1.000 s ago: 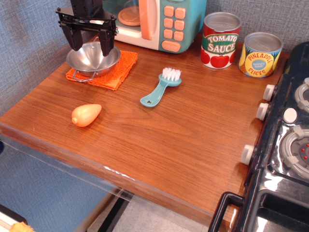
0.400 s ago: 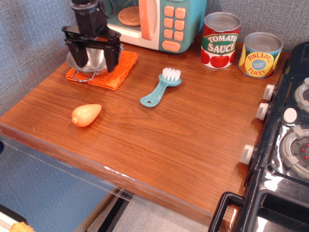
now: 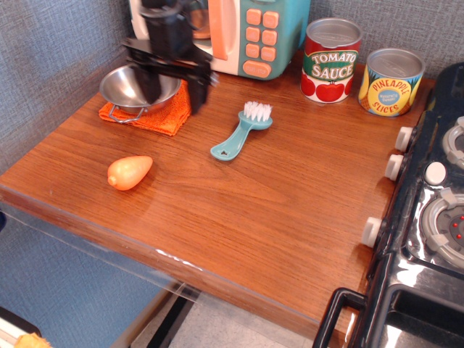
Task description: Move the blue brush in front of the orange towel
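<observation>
The teal-blue brush [image 3: 241,131] lies on the wooden counter near its middle, white bristles toward the back, handle pointing front-left. The orange towel [image 3: 156,113] lies at the back left under a steel bowl [image 3: 138,86]. My black gripper [image 3: 174,85] hangs open and empty over the towel's right edge, its fingers [image 3: 199,89] spread wide. It is to the left of the brush and apart from it. It hides part of the towel and of the bowl's rim.
An orange-yellow egg-shaped toy [image 3: 129,172] lies at the front left. A toy microwave [image 3: 239,32] stands at the back, with a tomato sauce can [image 3: 330,60] and a pineapple can [image 3: 391,81] to its right. A toy stove [image 3: 428,217] borders the right side.
My gripper has moved right and a little lower, from above the bowl to over the towel's right edge, closer to the brush. It stays open. Nothing else moved.
</observation>
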Motion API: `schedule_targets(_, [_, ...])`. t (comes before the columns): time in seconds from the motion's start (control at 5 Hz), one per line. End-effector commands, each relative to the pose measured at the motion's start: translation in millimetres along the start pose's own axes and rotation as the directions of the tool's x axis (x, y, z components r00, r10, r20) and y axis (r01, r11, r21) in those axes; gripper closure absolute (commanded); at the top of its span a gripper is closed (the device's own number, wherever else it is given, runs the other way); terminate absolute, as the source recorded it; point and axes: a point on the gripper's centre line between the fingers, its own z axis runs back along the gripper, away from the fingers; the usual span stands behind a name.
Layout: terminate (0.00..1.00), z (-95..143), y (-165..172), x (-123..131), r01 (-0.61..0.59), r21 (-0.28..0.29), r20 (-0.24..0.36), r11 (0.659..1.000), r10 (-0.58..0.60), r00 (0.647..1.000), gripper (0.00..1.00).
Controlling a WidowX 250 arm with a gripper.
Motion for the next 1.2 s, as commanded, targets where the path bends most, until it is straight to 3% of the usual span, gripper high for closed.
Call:
schedule_targets(0.0, [0.00, -3.8, -35.7, 16.0, 0.115, 0.020, 0.014, 0.993, -0.116, 0.993, 0.00])
schedule_targets(0.6, [0.00, -42.1, -54.3, 28.7, 0.139, 0.043, -0.055, 0.989, -0.136, 0.989, 0.00])
schedule_targets(0.8, [0.00, -44.7, -53.0, 33.9, 0.120, 0.042, -0.042, 0.992, -0.119, 0.992, 0.00])
schedule_targets(1.0, [0.00, -43.6, -46.2, 34.9, 0.098, 0.040, -0.030, 0.994, -0.097, 0.995, 1.00])
